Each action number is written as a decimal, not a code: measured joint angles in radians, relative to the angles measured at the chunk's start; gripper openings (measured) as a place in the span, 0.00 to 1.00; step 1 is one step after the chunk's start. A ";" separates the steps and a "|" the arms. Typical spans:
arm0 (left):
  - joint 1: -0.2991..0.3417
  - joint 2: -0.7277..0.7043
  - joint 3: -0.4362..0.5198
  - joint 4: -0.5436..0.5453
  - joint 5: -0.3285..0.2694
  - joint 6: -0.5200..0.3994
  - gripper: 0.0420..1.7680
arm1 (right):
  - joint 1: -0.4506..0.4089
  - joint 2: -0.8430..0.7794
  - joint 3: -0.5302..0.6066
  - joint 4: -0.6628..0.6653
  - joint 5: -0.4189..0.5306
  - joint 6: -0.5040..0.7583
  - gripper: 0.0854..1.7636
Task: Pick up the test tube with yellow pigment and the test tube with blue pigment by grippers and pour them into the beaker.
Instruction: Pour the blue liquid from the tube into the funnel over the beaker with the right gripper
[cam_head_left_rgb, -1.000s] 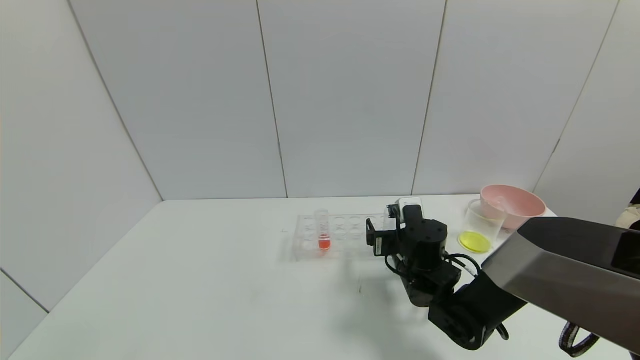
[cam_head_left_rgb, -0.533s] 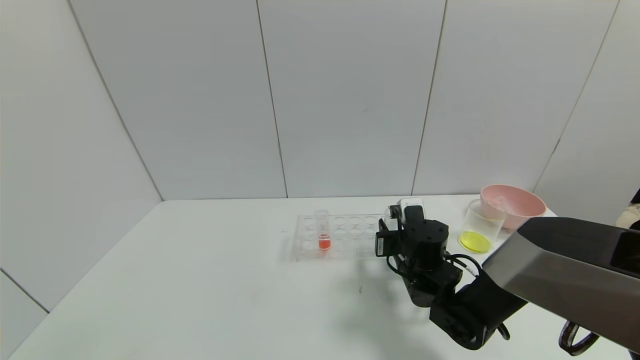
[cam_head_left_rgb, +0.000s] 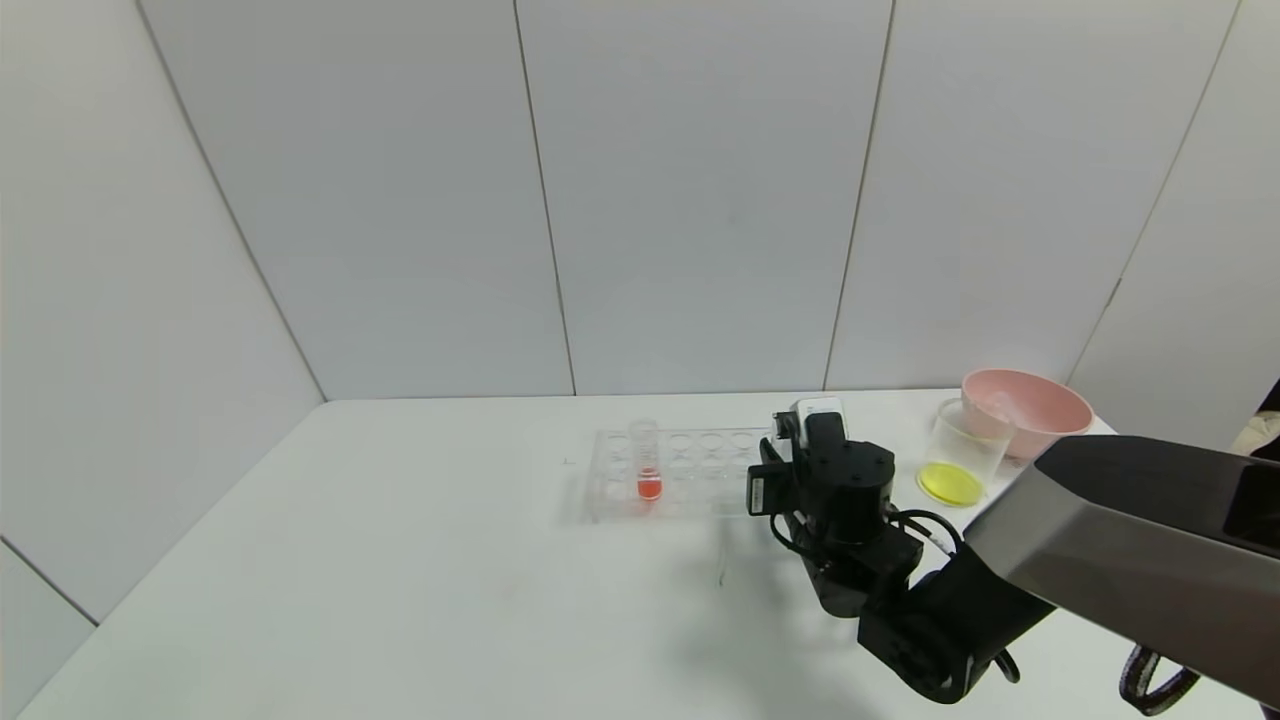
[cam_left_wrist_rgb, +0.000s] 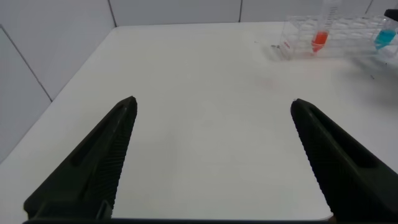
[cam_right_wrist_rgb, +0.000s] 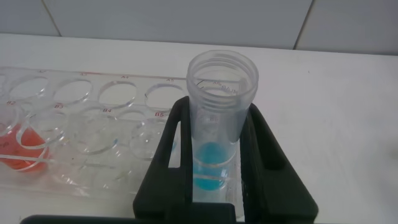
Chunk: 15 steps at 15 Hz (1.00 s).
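Note:
My right gripper (cam_right_wrist_rgb: 217, 111) stands at the right end of the clear tube rack (cam_head_left_rgb: 690, 470), shut on the test tube with blue pigment (cam_right_wrist_rgb: 221, 134), which is upright in a rack hole. In the head view the gripper (cam_head_left_rgb: 790, 450) hides that tube. The tube shows in the left wrist view (cam_left_wrist_rgb: 385, 37). The beaker (cam_head_left_rgb: 962, 445) at the right holds yellow liquid at its bottom. The test tube with yellow pigment is out of view. My left gripper (cam_left_wrist_rgb: 212, 101) is open and empty above bare table, well short of the rack.
A tube with red-orange liquid (cam_head_left_rgb: 648, 462) stands at the rack's left end. A pink bowl (cam_head_left_rgb: 1025, 408) sits behind the beaker at the far right. The white table (cam_head_left_rgb: 400, 560) reaches the wall panels behind.
My right gripper closed at the rack's right end, then held still. The beaker, bowl and red-orange tube have not moved.

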<state>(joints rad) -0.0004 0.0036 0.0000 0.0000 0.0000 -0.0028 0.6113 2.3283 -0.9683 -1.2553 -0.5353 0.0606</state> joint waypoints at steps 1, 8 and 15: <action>0.000 0.000 0.000 0.000 0.000 0.000 1.00 | 0.001 -0.002 0.000 0.000 -0.001 -0.001 0.24; 0.000 0.000 0.000 0.000 0.000 0.000 1.00 | 0.001 -0.081 -0.007 0.000 0.002 -0.063 0.24; 0.000 0.000 0.000 0.000 0.000 0.000 1.00 | 0.019 -0.154 -0.023 0.000 0.005 -0.109 0.24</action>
<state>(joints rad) -0.0004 0.0036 0.0000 0.0000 0.0000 -0.0023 0.6300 2.1745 -0.9915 -1.2553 -0.5306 -0.0487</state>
